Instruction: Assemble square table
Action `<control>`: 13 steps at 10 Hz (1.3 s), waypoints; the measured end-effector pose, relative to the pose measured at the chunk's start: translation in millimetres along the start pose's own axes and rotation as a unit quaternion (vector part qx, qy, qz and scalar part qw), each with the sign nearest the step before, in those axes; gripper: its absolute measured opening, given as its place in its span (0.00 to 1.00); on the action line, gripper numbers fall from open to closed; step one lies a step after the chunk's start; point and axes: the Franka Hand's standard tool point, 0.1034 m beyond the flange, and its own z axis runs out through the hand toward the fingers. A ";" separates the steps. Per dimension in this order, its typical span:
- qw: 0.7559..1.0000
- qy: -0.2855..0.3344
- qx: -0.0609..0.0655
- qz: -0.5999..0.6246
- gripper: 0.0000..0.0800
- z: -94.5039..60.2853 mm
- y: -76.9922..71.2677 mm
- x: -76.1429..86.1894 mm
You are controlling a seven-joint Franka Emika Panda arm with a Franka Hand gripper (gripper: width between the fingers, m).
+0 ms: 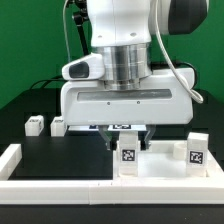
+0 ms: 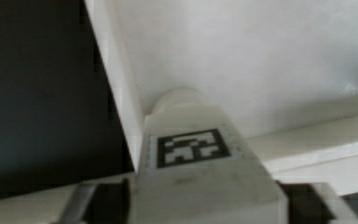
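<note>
The square tabletop (image 1: pixel 165 168) lies on the desk (image 1: pixel 60 150) at 5 o'clock in the exterior view. A tagged leg (image 1: pixel 128 155) stands at its 9 o'clock end, under your tool (image 1: pixel 128 141). An off-centre squeeze could tip or skid that leg. The jaws flank it, partly open; you cannot tell whether they touch it.

I count four white block legs in the exterior view: one leg (image 1: pixel 33 125) and a second leg (image 1: pixel 57 124) towards that view's left, then a third leg (image 1: pixel 128 157) and a fourth leg (image 1: pixel 196 152) further forward. Beyond those I make out one square tabletop (image 1: pixel 163 162), one border rail (image 1: pixel 20 160) and one arm (image 1: pixel 125 40). My wrist view gives me only one tagged leg (image 2: pixel 190 150) against one white panel (image 2: pixel 247 60).
</note>
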 end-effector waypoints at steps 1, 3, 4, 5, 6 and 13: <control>0.999 0.000 0.000 0.038 0.36 0.0 0.0 0.0; 0.996 0.000 0.000 0.090 0.36 0.0 0.1 0.1; 0.991 -0.001 0.002 0.131 0.36 -0.4 1.0 0.4; 0.978 -0.006 0.007 0.208 0.36 -2.5 4.5 2.2; 0.962 -0.009 0.010 0.274 0.36 -2.1 5.6 2.0; 0.798 -0.033 0.028 0.602 0.36 2.3 -3.0 -0.1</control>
